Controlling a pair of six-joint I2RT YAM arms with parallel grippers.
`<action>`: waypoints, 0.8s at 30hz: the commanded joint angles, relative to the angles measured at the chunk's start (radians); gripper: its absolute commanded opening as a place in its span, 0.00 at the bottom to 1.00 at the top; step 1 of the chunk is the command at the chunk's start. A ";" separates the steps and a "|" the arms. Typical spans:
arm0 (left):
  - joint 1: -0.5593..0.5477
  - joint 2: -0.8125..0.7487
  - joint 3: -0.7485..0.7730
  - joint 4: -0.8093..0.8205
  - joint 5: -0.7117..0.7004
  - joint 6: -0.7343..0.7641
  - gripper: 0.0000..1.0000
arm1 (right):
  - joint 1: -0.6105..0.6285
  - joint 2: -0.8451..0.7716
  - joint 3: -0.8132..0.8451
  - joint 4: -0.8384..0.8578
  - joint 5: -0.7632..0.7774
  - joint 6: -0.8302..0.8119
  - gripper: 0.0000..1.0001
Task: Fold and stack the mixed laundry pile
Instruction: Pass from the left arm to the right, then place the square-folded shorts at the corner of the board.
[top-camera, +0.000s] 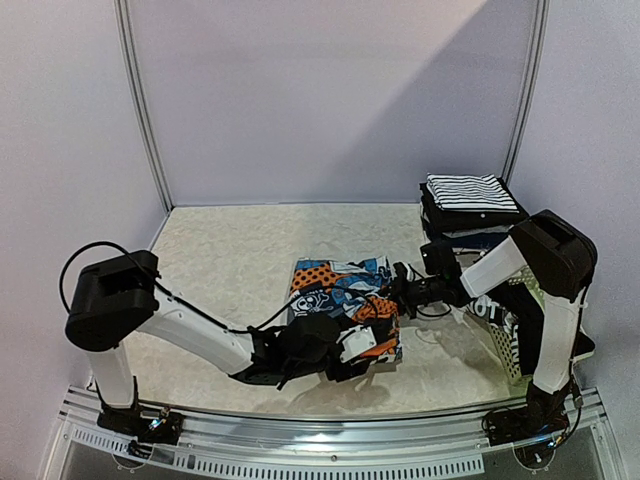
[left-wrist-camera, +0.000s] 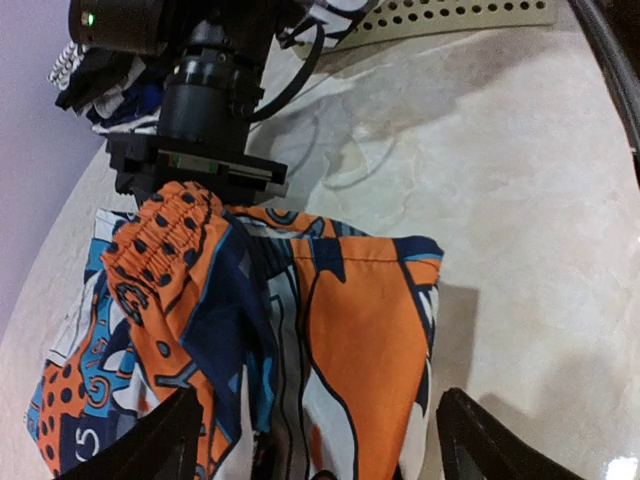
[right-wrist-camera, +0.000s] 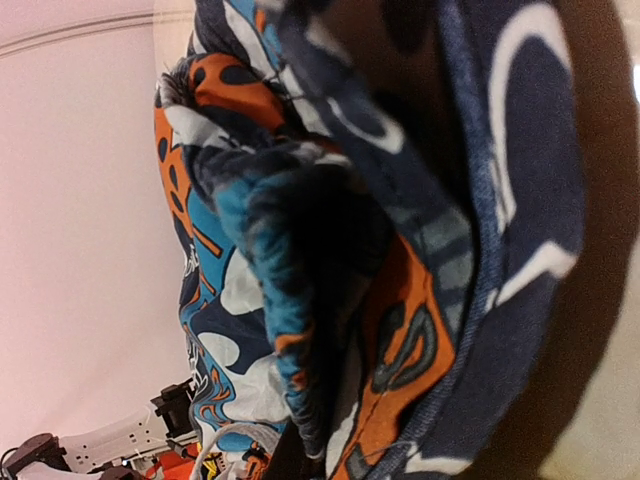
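Printed garment: orange, blue, wht, blk.

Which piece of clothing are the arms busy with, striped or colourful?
The orange-and-blue printed garment mid-table: the left gripper and right gripper are both at it. The striped garment lies apart, atop the back-right pile.

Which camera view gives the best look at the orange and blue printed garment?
Top external: the printed garment shows nearly whole, lying folded. Left wrist shows one end close; right wrist bunched printed folds.
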 joint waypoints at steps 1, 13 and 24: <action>-0.014 -0.127 -0.017 -0.090 0.100 -0.073 0.88 | 0.002 -0.023 0.065 -0.187 0.036 -0.125 0.00; 0.047 -0.429 -0.115 -0.299 0.076 -0.306 0.98 | 0.009 -0.104 0.329 -0.754 0.429 -0.596 0.00; 0.132 -0.586 -0.215 -0.416 -0.061 -0.417 0.98 | 0.013 -0.158 0.560 -0.966 0.683 -0.887 0.00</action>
